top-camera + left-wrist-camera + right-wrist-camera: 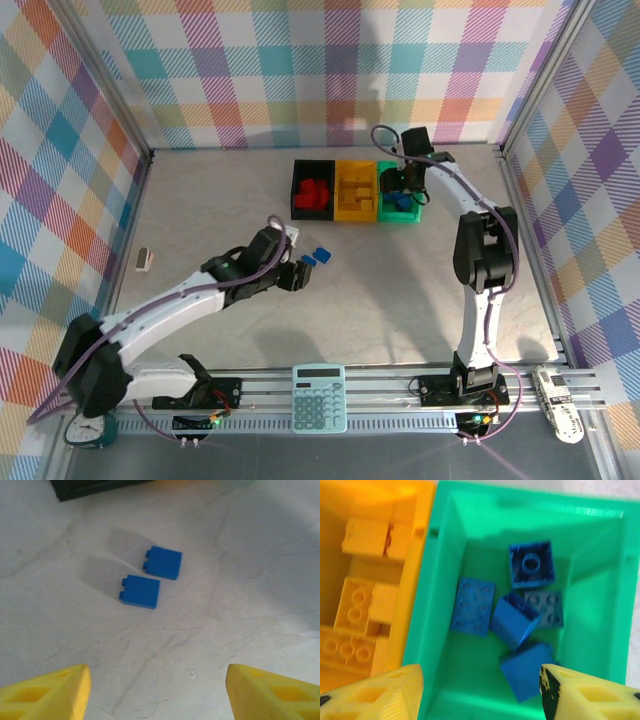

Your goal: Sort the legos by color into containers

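The left gripper [157,680] is held well above the surface [240,580], its jaws spread wide and nothing between them. Just ahead of it two blue legos [141,591] are seen lying on their sides, close together but apart, studs turned to the gripper's left. The right gripper [481,675] is poised above the green bin [440,580], jaws apart and empty; directly below it a handful of binned blue legos [472,606] is heaped. To its left the yellow bin [412,580] is filled with yellow legos [357,605], and beyond that red legos [316,193] are kept in the black bin [296,185]. The sorting is judged nearly finished. A forward, downward reach by the left gripper is called for next, with the jaws centred over the nearer brick and closed across its flat sides.
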### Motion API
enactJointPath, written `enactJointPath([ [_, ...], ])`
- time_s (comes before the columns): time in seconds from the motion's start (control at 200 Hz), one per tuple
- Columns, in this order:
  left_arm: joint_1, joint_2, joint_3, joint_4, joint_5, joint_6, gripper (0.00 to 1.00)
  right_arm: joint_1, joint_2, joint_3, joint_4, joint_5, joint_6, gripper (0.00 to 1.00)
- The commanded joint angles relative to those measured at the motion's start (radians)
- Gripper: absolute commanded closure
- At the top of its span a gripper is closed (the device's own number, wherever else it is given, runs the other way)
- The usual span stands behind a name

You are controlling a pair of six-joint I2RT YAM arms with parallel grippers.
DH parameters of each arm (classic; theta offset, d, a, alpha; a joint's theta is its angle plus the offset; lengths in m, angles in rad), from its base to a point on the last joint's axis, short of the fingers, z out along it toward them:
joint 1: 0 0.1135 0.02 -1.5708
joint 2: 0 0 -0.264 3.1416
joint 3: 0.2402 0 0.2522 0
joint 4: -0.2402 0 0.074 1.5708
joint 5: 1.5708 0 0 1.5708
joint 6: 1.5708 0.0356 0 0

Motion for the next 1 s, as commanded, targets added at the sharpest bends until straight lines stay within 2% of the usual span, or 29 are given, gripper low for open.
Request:
enactJointPath([
  [0.0, -0.007, 0.142, 0.100, -0.097, -0.087, -0.017, 0.28, 0.006, -0.139, -0.103, 0.030, -0.061, 0.024, 0.36],
  [0.16, -0.007, 0.388, 0.263, -0.168, -0.125, 0.050, 0.29, 0.018, -0.312, -0.310, 0.085, -0.113, 0.070, 0.36],
  [0.3, 0.017, 0.514, 0.351, -0.173, -0.107, 0.095, 0.30, 0.044, -0.447, -0.460, 0.106, -0.122, 0.095, 0.35],
  [0.665, 0.095, 0.647, 0.442, -0.190, 0.014, 0.176, 0.34, 0.053, -0.706, -0.685, 0.079, -0.105, 0.133, 0.33],
  [0.995, 0.117, 0.705, 0.486, -0.236, 0.077, 0.214, 0.37, 0.054, -0.757, -0.698, 0.044, -0.082, 0.131, 0.31],
])
